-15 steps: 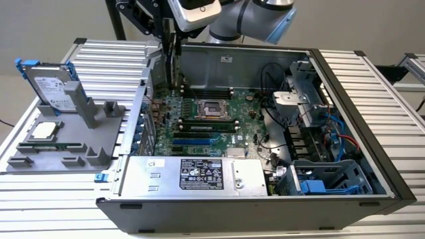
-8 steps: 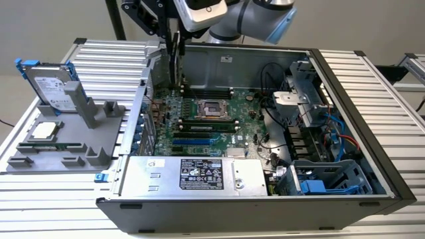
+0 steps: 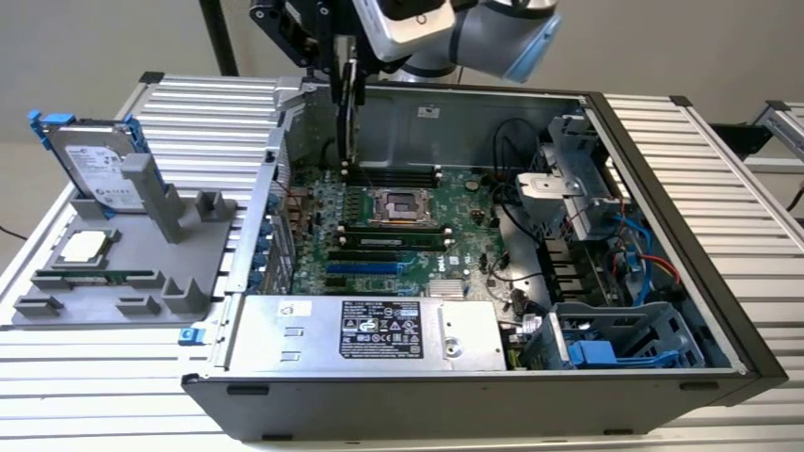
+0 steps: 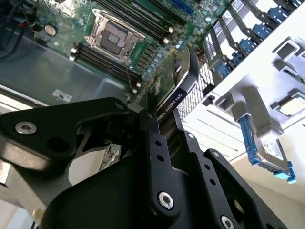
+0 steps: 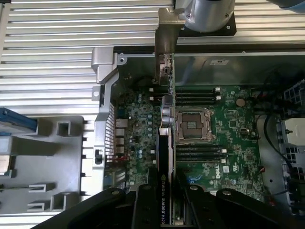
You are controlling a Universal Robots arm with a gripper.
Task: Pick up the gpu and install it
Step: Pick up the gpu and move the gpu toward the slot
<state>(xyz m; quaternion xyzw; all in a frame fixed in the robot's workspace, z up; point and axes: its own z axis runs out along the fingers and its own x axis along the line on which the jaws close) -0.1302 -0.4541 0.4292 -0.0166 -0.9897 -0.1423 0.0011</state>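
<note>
My gripper (image 3: 345,68) is shut on the gpu (image 3: 348,127), which hangs edge-on and upright over the back left part of the open computer case (image 3: 703,282). In the second wrist view the fingers (image 4: 153,138) clamp the card's top edge, with its green board and black cooler (image 4: 183,78) facing opposite ways. The first wrist view has the gpu (image 5: 164,157) running away from my gripper (image 5: 167,193) to its silver end bracket (image 5: 165,45). The card is above the motherboard (image 3: 402,235) and apart from it, beside the empty processor socket (image 3: 405,202).
On the exterior view's left a grey fixture tray (image 3: 138,282) carries a hard drive in a blue frame (image 3: 90,165), a processor chip (image 3: 82,247) and a memory stick (image 3: 94,278). Inside the case are a power supply (image 3: 364,330), drive cages (image 3: 585,174) and loose cables (image 3: 653,259).
</note>
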